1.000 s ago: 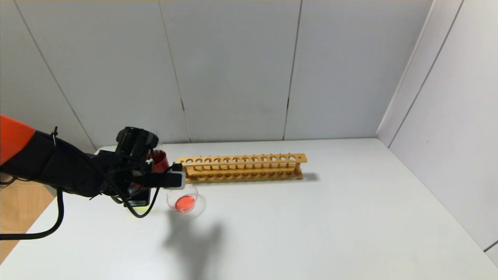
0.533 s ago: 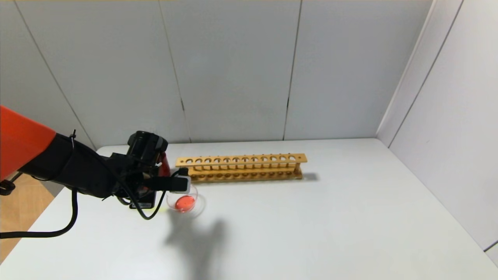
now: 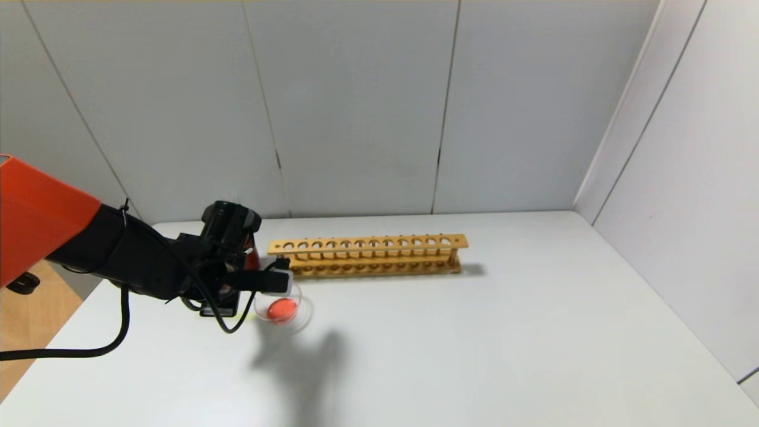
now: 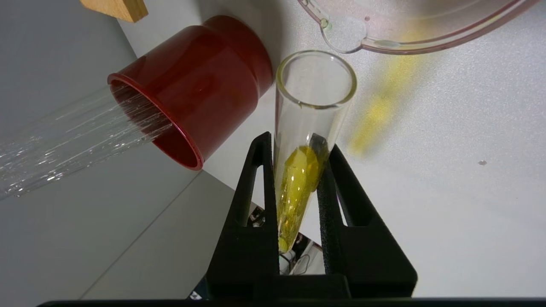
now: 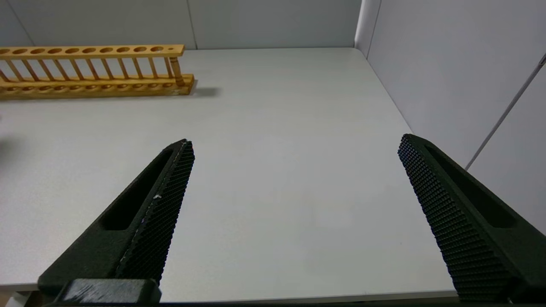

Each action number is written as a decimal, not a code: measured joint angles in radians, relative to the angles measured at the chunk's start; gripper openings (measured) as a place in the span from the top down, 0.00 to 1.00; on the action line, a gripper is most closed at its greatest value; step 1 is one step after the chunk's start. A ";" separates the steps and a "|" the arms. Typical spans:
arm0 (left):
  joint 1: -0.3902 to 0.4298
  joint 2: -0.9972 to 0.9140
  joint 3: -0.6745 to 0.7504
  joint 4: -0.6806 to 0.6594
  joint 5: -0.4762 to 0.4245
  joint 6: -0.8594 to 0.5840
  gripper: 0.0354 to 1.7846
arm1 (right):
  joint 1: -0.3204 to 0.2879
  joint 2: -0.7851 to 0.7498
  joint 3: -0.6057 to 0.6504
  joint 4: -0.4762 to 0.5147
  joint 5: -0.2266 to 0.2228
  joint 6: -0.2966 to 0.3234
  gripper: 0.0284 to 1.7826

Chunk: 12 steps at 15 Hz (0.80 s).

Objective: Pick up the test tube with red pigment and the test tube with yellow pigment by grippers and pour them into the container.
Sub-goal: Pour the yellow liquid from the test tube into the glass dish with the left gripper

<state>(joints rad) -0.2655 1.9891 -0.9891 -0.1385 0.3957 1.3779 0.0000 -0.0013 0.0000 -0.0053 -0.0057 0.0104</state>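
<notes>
My left gripper point(image 3: 271, 280) point(image 4: 298, 143) is shut on the test tube with yellow pigment point(image 4: 298, 179). The tube is tilted, its open mouth is close to the rim of the container point(image 4: 409, 36), and the yellow liquid sits low between the jaws. The container point(image 3: 278, 308) is a clear glass dish with red liquid in it, on the table just under the gripper's front. The test tube with red pigment is not to be made out. My right gripper point(image 5: 296, 143) is open and empty over the table's right front, out of the head view.
A dark red cup point(image 4: 200, 85) point(image 3: 251, 256) with clear tubes stands right behind the left gripper. A long wooden tube rack point(image 3: 367, 255) point(image 5: 94, 68) stands empty at the back middle. A yellow glow point(image 4: 384, 102) lies on the white table beside the dish.
The left arm has moved down slightly with the yellow tube, keeping the gripper near the dish. The dish, cup and rack have not moved.
</notes>
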 joint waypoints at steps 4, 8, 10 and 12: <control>-0.005 0.018 -0.015 0.001 0.052 0.019 0.84 | 0.000 0.000 0.000 0.000 0.000 0.000 0.02; -0.014 0.027 -0.021 0.001 0.057 0.039 0.84 | 0.000 0.000 0.000 0.000 0.000 0.000 0.02; -0.023 0.031 -0.022 0.001 0.057 0.040 0.84 | 0.000 0.000 0.000 0.000 0.000 0.000 0.02; -0.025 0.036 -0.023 0.002 0.067 0.041 0.84 | 0.000 0.000 0.000 0.000 0.000 0.000 0.02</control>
<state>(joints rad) -0.2909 2.0253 -1.0121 -0.1366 0.4628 1.4185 0.0000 -0.0013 0.0000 -0.0057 -0.0053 0.0109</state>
